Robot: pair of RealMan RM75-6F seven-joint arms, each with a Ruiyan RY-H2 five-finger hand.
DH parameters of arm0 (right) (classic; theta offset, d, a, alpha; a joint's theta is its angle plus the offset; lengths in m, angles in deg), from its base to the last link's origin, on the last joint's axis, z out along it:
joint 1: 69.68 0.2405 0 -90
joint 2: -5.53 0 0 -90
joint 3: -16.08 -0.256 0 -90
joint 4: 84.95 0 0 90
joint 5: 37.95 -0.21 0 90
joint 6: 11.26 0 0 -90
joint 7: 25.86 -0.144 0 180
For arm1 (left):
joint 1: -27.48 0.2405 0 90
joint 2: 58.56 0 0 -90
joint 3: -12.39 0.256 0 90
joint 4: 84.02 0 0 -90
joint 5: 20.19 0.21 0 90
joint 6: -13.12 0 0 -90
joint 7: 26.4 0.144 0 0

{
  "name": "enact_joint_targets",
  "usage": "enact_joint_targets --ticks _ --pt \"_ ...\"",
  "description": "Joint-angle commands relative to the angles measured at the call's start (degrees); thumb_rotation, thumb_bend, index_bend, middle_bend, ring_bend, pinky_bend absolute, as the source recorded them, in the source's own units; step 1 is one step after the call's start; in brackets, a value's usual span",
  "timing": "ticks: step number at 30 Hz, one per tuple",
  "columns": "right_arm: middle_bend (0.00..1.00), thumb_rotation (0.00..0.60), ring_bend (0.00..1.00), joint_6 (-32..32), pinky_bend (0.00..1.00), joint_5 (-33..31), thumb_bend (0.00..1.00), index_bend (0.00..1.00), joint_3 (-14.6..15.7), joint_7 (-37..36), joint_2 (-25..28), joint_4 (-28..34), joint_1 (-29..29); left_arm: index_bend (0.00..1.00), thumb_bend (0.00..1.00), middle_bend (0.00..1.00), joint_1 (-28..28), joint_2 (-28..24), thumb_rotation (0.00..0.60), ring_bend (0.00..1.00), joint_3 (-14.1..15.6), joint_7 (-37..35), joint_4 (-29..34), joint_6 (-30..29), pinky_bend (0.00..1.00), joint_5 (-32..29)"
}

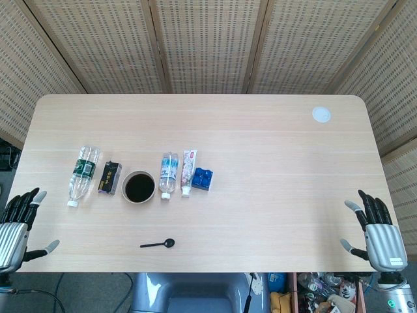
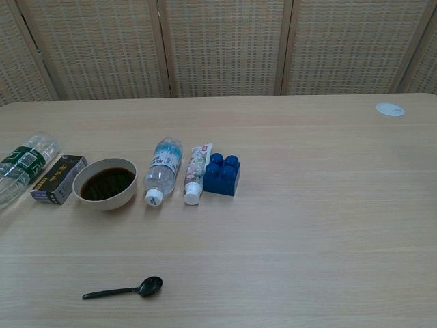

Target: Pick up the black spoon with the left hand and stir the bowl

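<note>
Both the left hand (image 1: 16,225) and right hand (image 1: 376,228) hang empty, fingers apart; the black spoon (image 1: 158,244) lies flat near the bench's front edge, so fingers may skid it off; the bowl (image 1: 138,187) could tip.

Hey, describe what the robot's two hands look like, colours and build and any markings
Both the left hand and the right hand have ribbed silver-grey metal backs, black segmented fingers, just one with a pale grey tip, and a grey-tipped thumb. The right hand carries a small dark marking near the wrist, too small to read. Dark cables are visible near the left hand, but no sleeves.
</note>
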State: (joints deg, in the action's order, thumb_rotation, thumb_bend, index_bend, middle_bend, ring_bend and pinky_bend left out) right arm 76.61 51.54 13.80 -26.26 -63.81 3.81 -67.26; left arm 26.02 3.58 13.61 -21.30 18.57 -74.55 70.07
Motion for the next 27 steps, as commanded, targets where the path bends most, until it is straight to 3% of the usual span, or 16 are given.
enact_joint_targets --ticks 1,27 --pt "0.08 0.600 0.00 -0.10 0.00 -0.07 0.19 0.22 -0.06 -0.06 -0.01 -0.03 0.07 0.00 0.14 0.00 0.05 0.01 0.600 0.00 0.03 0.18 0.08 -0.02 0.00 0.03" --pt "0.08 0.600 0.00 0.73 0.00 -0.17 0.19 0.22 0.06 -0.95 -0.04 -0.62 -0.53 0.00 0.14 0.00 -0.11 0.06 0.600 0.00 0.10 0.86 0.48 0.10 0.00 0.97"
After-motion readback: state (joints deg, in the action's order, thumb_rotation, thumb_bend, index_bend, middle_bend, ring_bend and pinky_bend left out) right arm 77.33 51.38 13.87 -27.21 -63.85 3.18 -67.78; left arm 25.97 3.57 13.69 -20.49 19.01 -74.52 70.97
